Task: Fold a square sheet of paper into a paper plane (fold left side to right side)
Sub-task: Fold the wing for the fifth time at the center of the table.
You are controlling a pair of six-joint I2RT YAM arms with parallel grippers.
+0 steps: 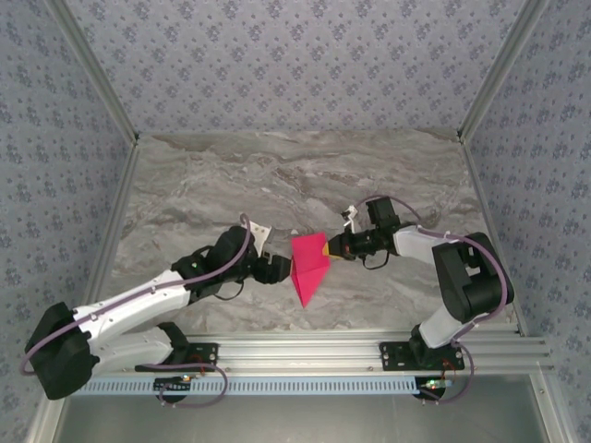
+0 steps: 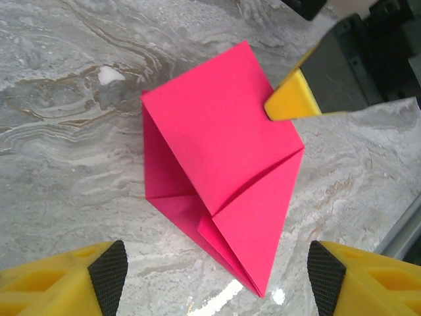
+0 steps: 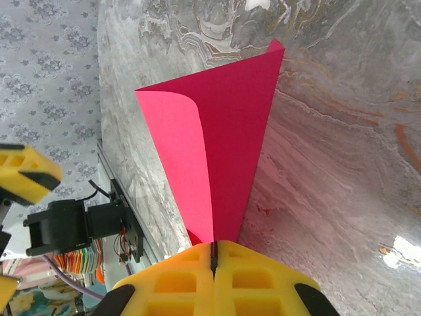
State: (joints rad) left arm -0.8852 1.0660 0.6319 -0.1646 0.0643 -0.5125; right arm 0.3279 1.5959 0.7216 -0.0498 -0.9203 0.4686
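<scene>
The bright pink paper [image 1: 309, 268] sits about mid-table, nearer the front, folded to a kite shape with a centre crease and loose layers gaping on its left side; its long axis runs far-to-near, blunt end away, sharp tip toward the arm bases; the right gripper [image 1: 331, 249] is pinched tight on its right edge, lifting that side off the table [image 1: 231, 175]; the left gripper [image 1: 275, 268] stands spread wide just beside the left edge, holding nothing; bare marble lies open beyond, the front rail [image 1: 305, 349] near the tip but apart.
</scene>
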